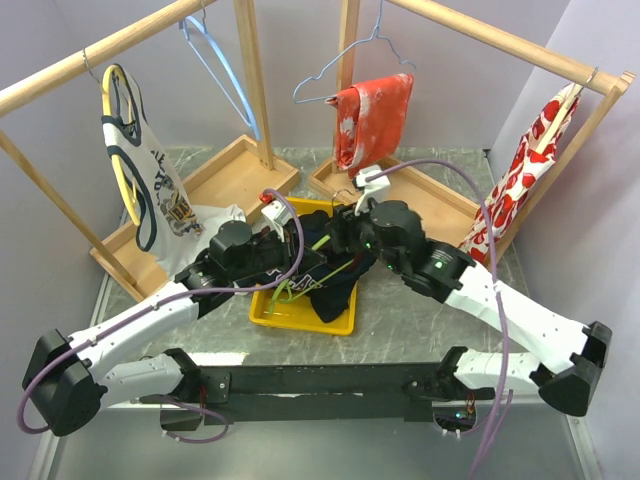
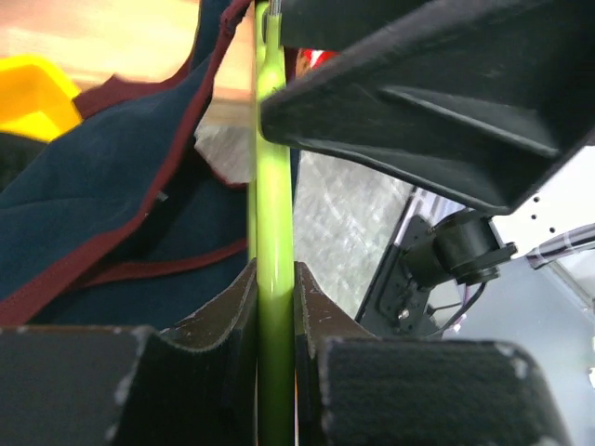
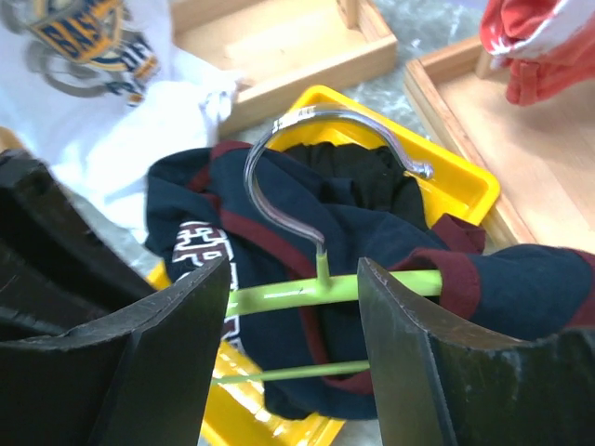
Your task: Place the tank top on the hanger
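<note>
Centre of the table, both arms meet over the yellow tray (image 1: 300, 322). My left gripper (image 2: 275, 271) is clamped narrow on the lime-green hanger (image 2: 274, 204), pads tight on either side of the thin plastic bar, which runs upright thru the L wrist view. My right gripper (image 3: 293, 279) stands wide, fingers (image 3: 177, 344) apart on either side of the hanger's neck, w/ the bar crossing the gap and nothing pinched. The metal hook (image 3: 307, 130) curls up above that gap. The tank top (image 3: 372, 218), navy w/ red trim and white lettering, hangs bunched above the tray, under and against the hanger. One end of the bar runs under a red-trimmed edge at the R of the R wrist view; in the L wrist view the cloth hangs just beside the bar, trim touching it. A black garment (image 3: 363, 177) lies in the tray behind. A white tank top (image 1: 150, 180) hangs from the rail (image 1: 90, 62) at left, a red cloth (image 1: 372, 118) at rear.
</note>
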